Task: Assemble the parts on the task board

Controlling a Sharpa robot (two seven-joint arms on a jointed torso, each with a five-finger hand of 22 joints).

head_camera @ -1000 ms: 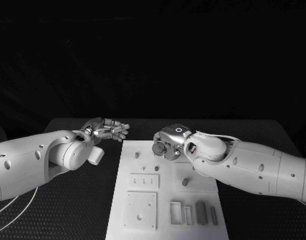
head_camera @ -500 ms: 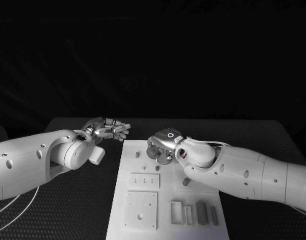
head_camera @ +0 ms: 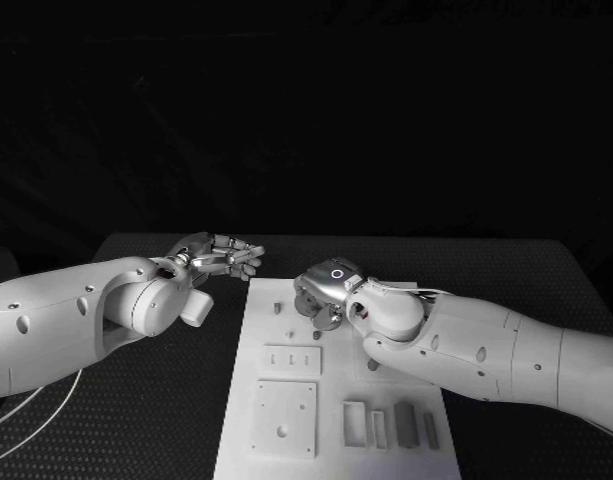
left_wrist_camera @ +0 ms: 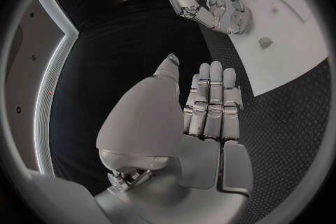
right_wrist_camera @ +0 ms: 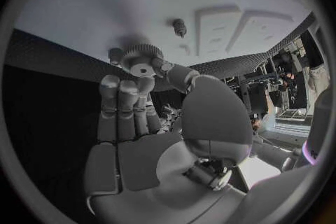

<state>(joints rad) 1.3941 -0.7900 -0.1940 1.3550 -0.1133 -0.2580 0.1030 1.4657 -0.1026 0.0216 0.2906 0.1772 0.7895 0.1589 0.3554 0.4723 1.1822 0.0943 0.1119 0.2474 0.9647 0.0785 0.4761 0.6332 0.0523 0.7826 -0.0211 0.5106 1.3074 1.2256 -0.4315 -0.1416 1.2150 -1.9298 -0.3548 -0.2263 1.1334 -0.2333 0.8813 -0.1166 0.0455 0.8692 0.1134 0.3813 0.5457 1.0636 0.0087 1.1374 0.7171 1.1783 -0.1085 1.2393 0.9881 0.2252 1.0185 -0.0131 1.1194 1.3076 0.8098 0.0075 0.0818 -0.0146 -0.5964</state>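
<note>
Task board (head_camera: 338, 400) unlabelled, gear (right_wrist_camera: 142, 59) in right hand (right_wrist_camera: 150, 123)

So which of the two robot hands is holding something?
The right robot hand. It pinches a small toothed gear at its fingertips above the white task board. The left robot hand has straight fingers and holds nothing, off the board's edge.

A black table (head_camera: 537, 262) with a dimpled surface.
</note>
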